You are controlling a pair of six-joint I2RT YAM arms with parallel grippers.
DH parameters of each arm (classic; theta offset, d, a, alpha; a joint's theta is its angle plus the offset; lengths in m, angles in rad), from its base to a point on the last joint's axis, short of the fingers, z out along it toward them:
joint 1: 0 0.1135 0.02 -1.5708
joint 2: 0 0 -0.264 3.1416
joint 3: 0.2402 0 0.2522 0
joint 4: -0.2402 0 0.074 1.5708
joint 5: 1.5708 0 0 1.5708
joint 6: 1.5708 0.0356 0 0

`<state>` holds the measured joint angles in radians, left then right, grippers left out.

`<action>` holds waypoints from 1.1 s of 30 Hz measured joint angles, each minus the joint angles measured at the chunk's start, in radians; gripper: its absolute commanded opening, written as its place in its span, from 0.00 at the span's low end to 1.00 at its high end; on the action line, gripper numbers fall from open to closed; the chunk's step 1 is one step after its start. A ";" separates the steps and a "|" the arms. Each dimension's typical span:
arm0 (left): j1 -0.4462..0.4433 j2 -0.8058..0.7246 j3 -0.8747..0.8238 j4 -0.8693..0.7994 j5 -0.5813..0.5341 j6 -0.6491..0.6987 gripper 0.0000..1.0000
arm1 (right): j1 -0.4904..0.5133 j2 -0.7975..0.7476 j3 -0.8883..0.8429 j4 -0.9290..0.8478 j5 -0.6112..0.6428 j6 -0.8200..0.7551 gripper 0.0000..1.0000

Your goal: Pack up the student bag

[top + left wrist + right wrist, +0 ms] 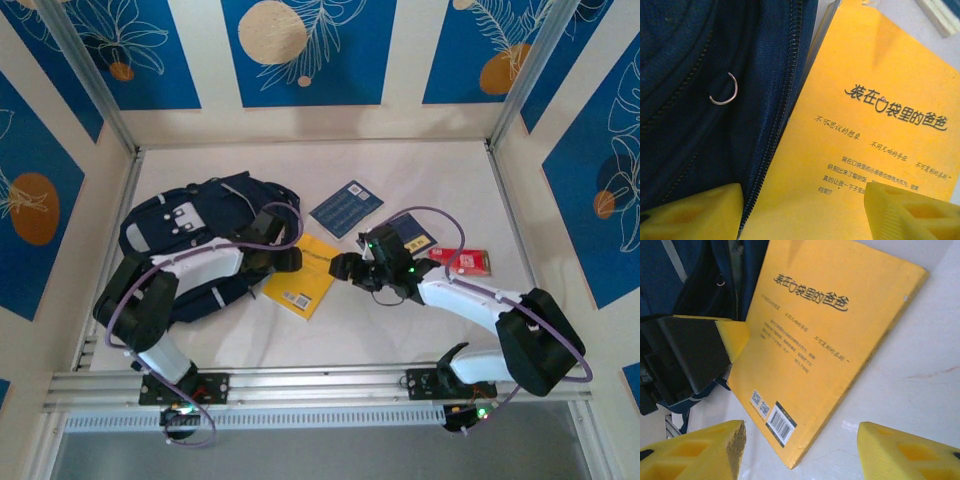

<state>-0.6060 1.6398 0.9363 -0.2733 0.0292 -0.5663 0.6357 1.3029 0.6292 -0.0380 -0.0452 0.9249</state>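
Left wrist view: spread left hand (802, 212) sits over the student bag (695, 65), yellow book (880, 90) alongside.

I work in a robot test cell, the kind one finds in a laboratory and not in a home. My left arm (140, 300) and my right arm (480, 300) are bolted to a metal rail (320, 385) at the edge of a plain white table (420, 330). Aluminium posts (533, 70) frame the space. The walls are printed panels (300, 50) with blue and cream leaf drawings, like a staged backdrop.
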 measured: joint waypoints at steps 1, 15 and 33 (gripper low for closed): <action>-0.004 0.012 0.002 0.001 -0.006 0.001 0.65 | 0.000 0.003 -0.003 -0.002 0.000 0.003 0.62; -0.032 0.068 -0.020 0.110 0.040 -0.024 0.65 | -0.053 0.093 -0.008 -0.013 -0.030 0.063 0.65; -0.077 0.014 -0.152 0.283 0.266 -0.129 0.64 | -0.150 0.207 -0.027 0.053 -0.209 0.084 0.68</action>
<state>-0.6834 1.6535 0.7845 0.0101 0.2951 -0.6952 0.4858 1.5101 0.6022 0.0154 -0.2546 1.0092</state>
